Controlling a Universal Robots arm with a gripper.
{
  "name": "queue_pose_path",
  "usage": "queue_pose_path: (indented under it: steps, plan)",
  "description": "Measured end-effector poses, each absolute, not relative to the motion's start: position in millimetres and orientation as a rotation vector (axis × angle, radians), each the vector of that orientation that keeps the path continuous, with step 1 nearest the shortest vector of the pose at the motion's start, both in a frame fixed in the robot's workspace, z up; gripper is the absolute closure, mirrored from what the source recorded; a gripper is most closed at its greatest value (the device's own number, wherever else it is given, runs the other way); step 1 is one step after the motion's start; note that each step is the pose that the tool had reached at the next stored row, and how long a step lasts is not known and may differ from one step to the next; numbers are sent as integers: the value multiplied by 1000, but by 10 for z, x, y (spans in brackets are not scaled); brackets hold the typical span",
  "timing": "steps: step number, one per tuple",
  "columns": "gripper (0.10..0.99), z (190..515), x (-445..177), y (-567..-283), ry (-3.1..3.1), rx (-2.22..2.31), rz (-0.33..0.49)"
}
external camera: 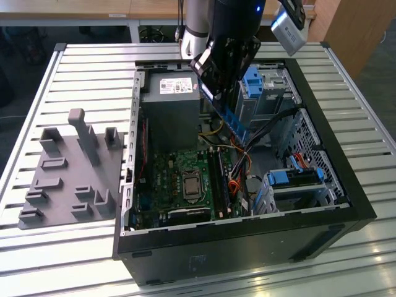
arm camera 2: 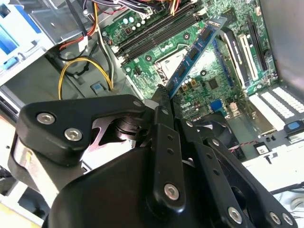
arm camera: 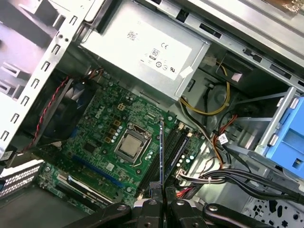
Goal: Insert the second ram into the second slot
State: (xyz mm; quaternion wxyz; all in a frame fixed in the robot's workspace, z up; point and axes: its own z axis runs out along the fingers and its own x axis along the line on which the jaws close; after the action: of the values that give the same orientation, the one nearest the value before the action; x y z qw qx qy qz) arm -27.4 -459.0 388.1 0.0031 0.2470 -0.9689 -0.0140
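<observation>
— Blue strip under the arm: is that the memory stick (external camera: 231, 117)?
— Yes. The black gripper (external camera: 212, 86) has its fingers closed narrowly on one end of it. The stick slants down from there, hanging in the air over the open computer case (external camera: 216, 250).
— Is it touching the board?
— No. In the exterior view its lower end hangs above the cables between the grey power supply (external camera: 170, 99) and the drive cage with the light-blue bracket (external camera: 253, 80). The green circuit board (external camera: 164, 179) lies well below it.
— And from the wrist?
— In the second wrist view the memory stick (arm camera 2: 194, 52) runs away from the gripper (arm camera 2: 164, 97) with its dark chips showing, crossing over the circuit board (arm camera 2: 213, 83). The black memory slots (arm camera 2: 152, 33) lie off to one side, apart from it. In the first wrist view the memory stick (arm camera: 162, 156) is seen edge-on, reaching out from the gripper (arm camera: 160, 202). It runs at a clear angle to the memory slots (arm camera: 176, 147), next to the processor socket (arm camera: 129, 144).
— Anything outside the case?
— A grey moulded tray (external camera: 68, 167) rests on the slatted metal table (external camera: 93, 68), on the exterior view's left of the case.
</observation>
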Motion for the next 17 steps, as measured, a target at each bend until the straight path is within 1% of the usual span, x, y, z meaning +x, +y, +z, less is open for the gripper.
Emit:
queue_pose_path:
  steps: [17]
  plan:
    - [949, 3880, -274, -4590, -3094, 517, -42]
